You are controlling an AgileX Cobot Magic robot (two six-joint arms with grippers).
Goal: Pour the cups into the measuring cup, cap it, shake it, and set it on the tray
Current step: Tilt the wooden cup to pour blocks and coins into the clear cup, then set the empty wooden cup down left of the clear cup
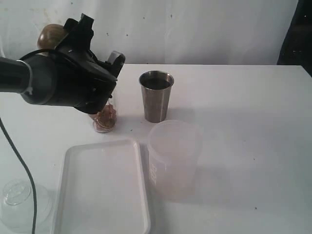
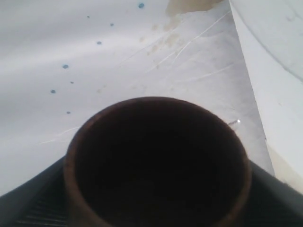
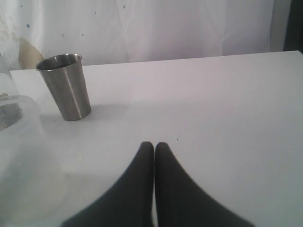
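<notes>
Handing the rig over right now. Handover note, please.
Left gripper: holds the wooden cup, raised by the measuring cup.
Right gripper: shut, empty, well above the table.
Measuring cup: brownish fill at its bottom. Steel tumbler: upright, beside it. Tray: in front.
Done: wooden cup seemingly poured.
Left: pour tumbler, cap, shake, set on tray.

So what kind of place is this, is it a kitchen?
Probably not a kitchen, more likely a robot test bench: a white table, a plain white backdrop behind it, and a black robot arm working over a few set-out things like the steel tumbler and white tray.
</notes>
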